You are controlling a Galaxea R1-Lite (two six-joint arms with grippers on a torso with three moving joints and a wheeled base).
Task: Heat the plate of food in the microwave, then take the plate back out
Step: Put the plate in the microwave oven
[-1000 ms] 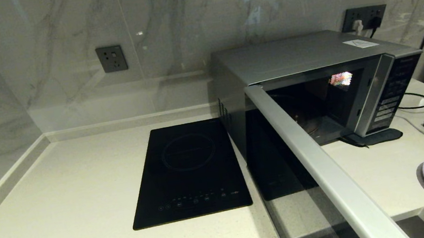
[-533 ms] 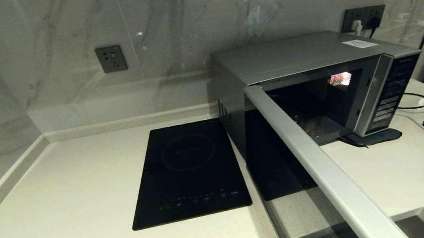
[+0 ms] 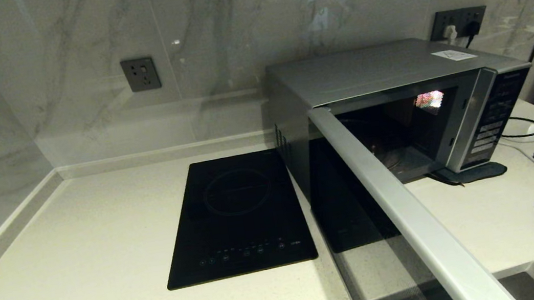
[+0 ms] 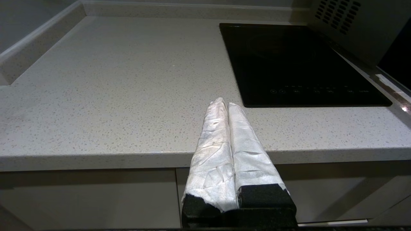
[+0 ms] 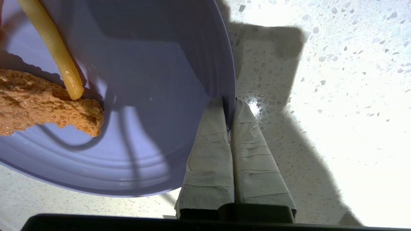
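The right end effector [image 5: 228, 109] is pinching the rim of the plate of food [image 5: 135, 96], one wrapped finger lying inside the rim and the other outside, the two drawn tight on the thin wall. The plate is sitting at the right edge of the surface [image 3: 483, 225] in the head view, well apart from the microwave [image 3: 395, 102], whose door is standing wide open toward the robot. The plate is looking thin, stiff and light, probably smooth enough to slip, so a hold on the rim seems right, though a one-sided pinch is likely letting it tip. The brown fried piece [image 5: 48, 106] and the fry [image 5: 54, 48] are lying loose and could slide if the plate is tilting. The left end effector [image 4: 224, 106] is idling before the surface's front edge near the black hob [image 4: 298, 61], fingers pressed together on nothing.
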